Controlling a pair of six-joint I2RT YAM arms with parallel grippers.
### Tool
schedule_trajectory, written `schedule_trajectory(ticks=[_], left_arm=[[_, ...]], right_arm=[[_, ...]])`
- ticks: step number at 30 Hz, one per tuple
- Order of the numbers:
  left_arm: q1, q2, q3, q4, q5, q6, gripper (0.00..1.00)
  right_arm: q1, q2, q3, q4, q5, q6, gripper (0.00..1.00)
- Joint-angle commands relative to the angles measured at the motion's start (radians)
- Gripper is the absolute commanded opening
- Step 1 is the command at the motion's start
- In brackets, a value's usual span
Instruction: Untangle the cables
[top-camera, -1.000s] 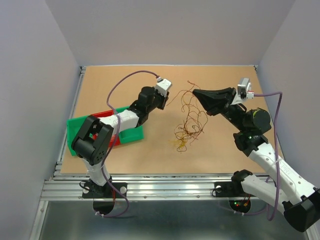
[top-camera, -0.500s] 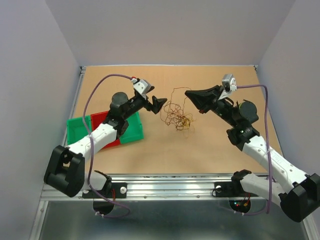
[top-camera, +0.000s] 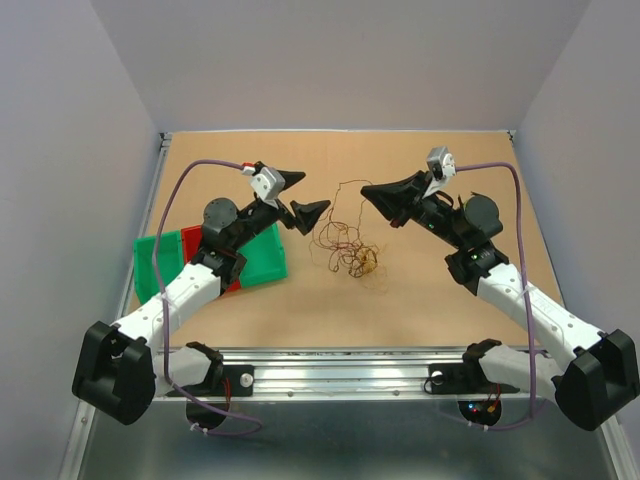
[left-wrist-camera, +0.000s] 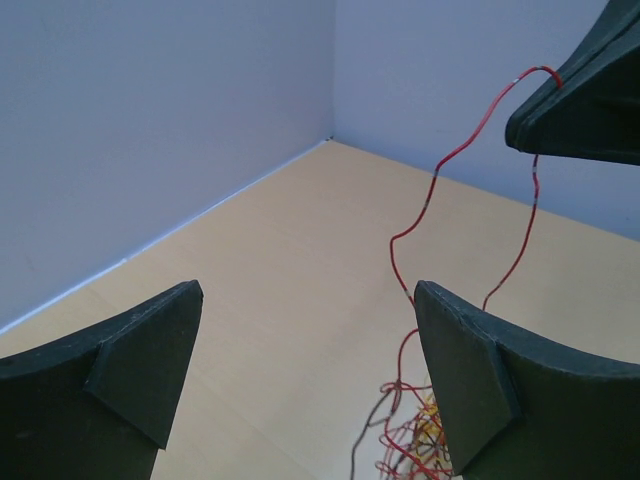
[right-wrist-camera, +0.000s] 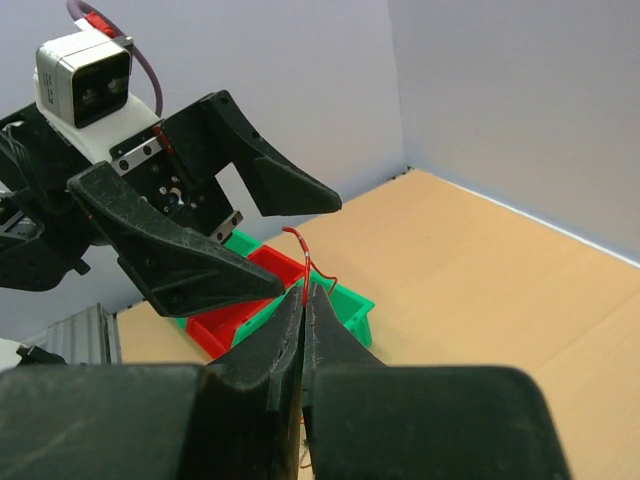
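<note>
The cables (top-camera: 347, 250) lie as a small knot of thin red, orange and dark wires on the tan table (top-camera: 420, 310). My right gripper (top-camera: 366, 190) is shut on one red strand (right-wrist-camera: 298, 243), which hangs from its tip down to the knot (left-wrist-camera: 425, 445). My left gripper (top-camera: 303, 196) stands wide open just left of the knot, above the table, with nothing between its fingers (left-wrist-camera: 135, 365). In the left wrist view the red strand (left-wrist-camera: 432, 190) runs from the right gripper's tip (left-wrist-camera: 575, 105) down past the left gripper's right finger. In the right wrist view the jaws (right-wrist-camera: 304, 290) pinch the strand, facing the left gripper (right-wrist-camera: 215, 225).
A green bin (top-camera: 265, 262) and a red bin (top-camera: 193, 240) sit at the table's left, under the left arm; both show in the right wrist view, the green one (right-wrist-camera: 350, 305) and the red one (right-wrist-camera: 265, 262). Grey walls close in three sides. A metal rail (top-camera: 330, 365) borders the near edge.
The left gripper has opened wide and risen, staying just left of the knot. The right gripper moved left with its strand, and the wires gathered from a stretched string into a tighter knot.
</note>
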Motion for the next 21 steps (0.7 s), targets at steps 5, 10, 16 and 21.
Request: schedule_trajectory(ticks=[5,10,16,21], left_arm=[[-0.015,0.028,0.038,0.040,0.086,-0.008,0.99],[-0.101,0.080,0.109,-0.023,-0.049,0.026,0.99],[-0.136,0.152,0.195,-0.086,-0.192,0.026,0.98],[-0.169,0.175,0.233,-0.133,-0.342,0.073,0.95]], right_arm=[[0.006,-0.014,0.026,0.038,-0.020,0.010,0.01],[0.007,-0.002,0.030,0.052,-0.026,0.027,0.00],[0.007,0.014,0.030,0.076,-0.035,0.044,0.01],[0.010,0.024,0.032,0.093,-0.038,0.053,0.01]])
